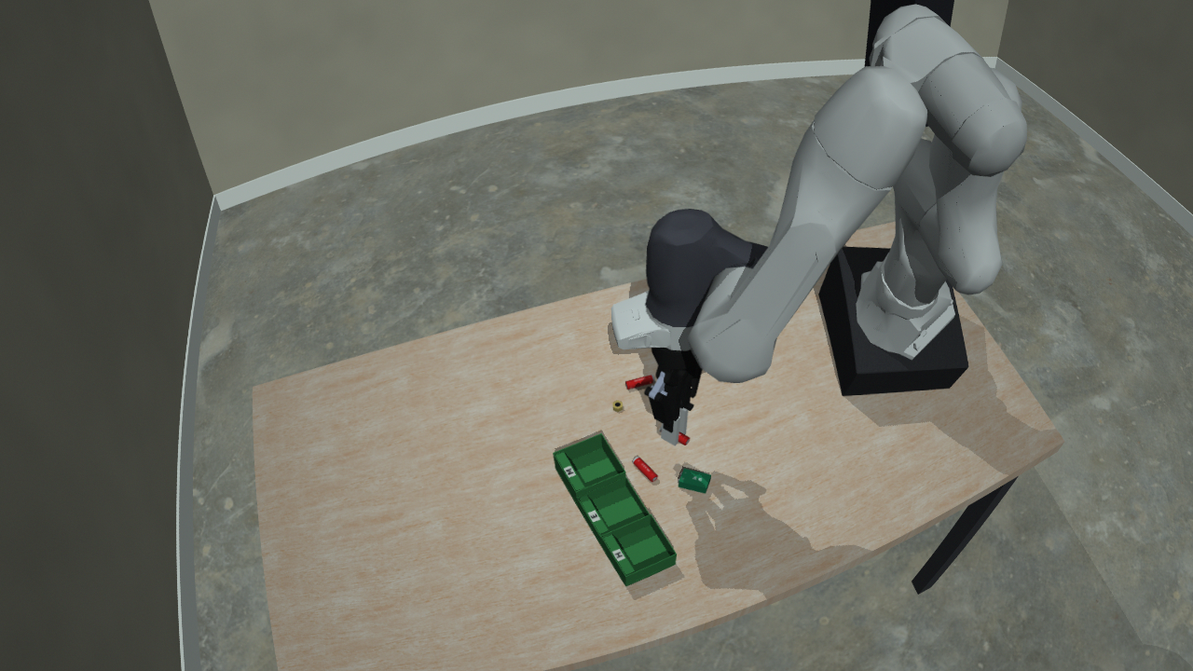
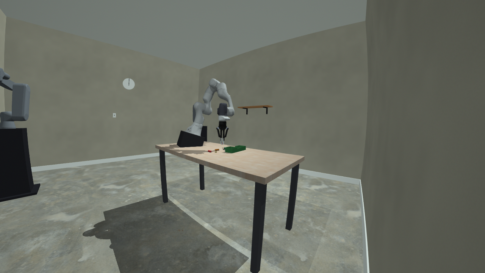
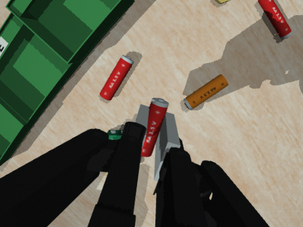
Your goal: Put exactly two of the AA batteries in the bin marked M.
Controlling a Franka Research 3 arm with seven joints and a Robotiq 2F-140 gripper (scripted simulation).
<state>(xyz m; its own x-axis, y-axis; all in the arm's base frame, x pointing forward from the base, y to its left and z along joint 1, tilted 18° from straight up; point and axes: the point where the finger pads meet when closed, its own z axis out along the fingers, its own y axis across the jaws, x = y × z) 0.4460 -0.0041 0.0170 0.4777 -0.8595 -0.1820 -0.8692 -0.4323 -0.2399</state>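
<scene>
My gripper (image 1: 674,433) (image 2: 222,139) (image 3: 152,123) is shut on a red AA battery (image 1: 683,438) (image 3: 153,122) and holds it above the table, to the right of the green bins. The bin marked M (image 1: 579,444) (image 3: 107,14) is the end bin of a row of three and looks empty. A second red AA battery (image 1: 644,468) (image 3: 115,77) lies on the table next to that bin. A third red AA battery (image 1: 637,382) (image 3: 274,15) lies farther off. An orange battery (image 3: 206,92) lies close under the gripper.
A small brass nut (image 1: 617,406) lies near the third red battery. A green block (image 1: 693,479) lies right of the bins. The bin marked E (image 3: 25,67) adjoins bin M. The arm's black base (image 1: 900,359) stands at the table's far right.
</scene>
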